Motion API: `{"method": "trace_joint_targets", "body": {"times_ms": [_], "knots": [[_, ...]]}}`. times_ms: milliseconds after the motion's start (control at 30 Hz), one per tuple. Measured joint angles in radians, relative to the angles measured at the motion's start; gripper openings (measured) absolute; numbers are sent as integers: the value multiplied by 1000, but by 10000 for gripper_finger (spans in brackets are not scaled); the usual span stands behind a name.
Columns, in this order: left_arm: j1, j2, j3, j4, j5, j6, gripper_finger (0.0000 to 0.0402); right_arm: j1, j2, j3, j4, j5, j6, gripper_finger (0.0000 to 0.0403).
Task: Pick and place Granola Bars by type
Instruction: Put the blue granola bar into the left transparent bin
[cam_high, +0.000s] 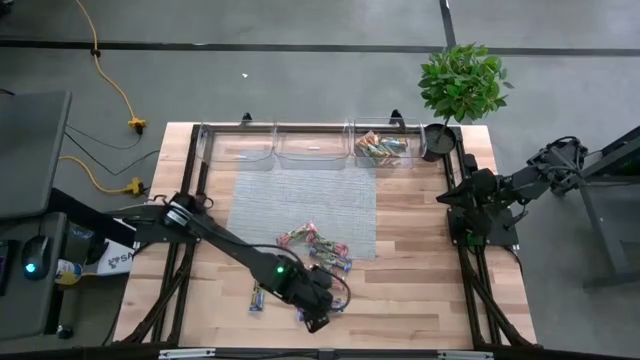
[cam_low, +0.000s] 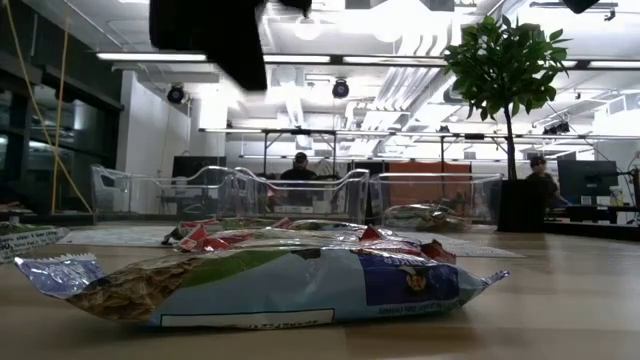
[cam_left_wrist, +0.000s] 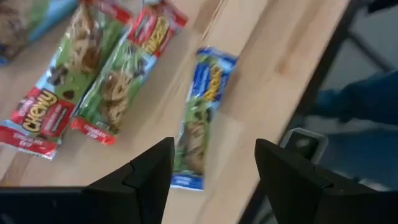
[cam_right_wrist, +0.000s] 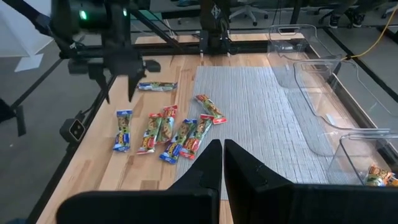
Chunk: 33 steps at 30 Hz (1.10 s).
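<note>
My left gripper (cam_left_wrist: 214, 180) is open and hovers above a blue-and-green granola bar (cam_left_wrist: 199, 118), which lies flat near the table's near edge (cam_right_wrist: 123, 129), touching nothing. That bar fills the low view (cam_low: 270, 285). Beside it lie two red-and-green bars (cam_left_wrist: 124, 74), flat on the wood. More bars are heaped at the mat's near edge (cam_high: 315, 250), and one lies alone to the left (cam_high: 258, 297). In the high view my left gripper (cam_high: 317, 320) is near the table's front middle. My right gripper (cam_right_wrist: 222, 168) is shut and waits at the right edge (cam_high: 470, 215).
Three clear bins stand along the far edge; the right one (cam_high: 380, 150) holds several bars, the other two (cam_high: 310, 150) show none. A grey mat (cam_high: 300, 205) covers the table's middle. A potted plant (cam_high: 460, 85) stands at the far right corner. People sit beyond the table (cam_low: 300, 170).
</note>
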<state>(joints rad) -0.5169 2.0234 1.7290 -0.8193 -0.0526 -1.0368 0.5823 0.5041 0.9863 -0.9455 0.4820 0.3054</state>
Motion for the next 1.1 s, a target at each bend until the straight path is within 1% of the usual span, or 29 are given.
{"method": "trace_joint_targets", "body": {"times_ms": [167, 533, 633, 700, 767, 1000, 1100], "knots": [[9, 52, 1, 21, 32, 75, 222, 0, 0, 0, 0, 7, 0, 0], [12, 115, -2, 8, 35, 172, 222, 0, 0, 0, 0, 18, 0, 0], [13, 119, 6, 54, 20, 204, 222, 0, 0, 0, 0, 21, 1, 0], [12, 125, 8, 32, 20, 239, 222, 0, 0, 0, 0, 21, 4, 0], [7, 144, 13, 68, 21, 245, 222, 0, 0, 0, 0, 21, 5, 0], [-9, 172, 11, 91, 36, 247, 222, 0, 0, 0, 0, 21, 10, 0], [-14, 172, 12, 92, -13, 247, 222, 0, 0, 0, 0, 20, 11, 0]]}}
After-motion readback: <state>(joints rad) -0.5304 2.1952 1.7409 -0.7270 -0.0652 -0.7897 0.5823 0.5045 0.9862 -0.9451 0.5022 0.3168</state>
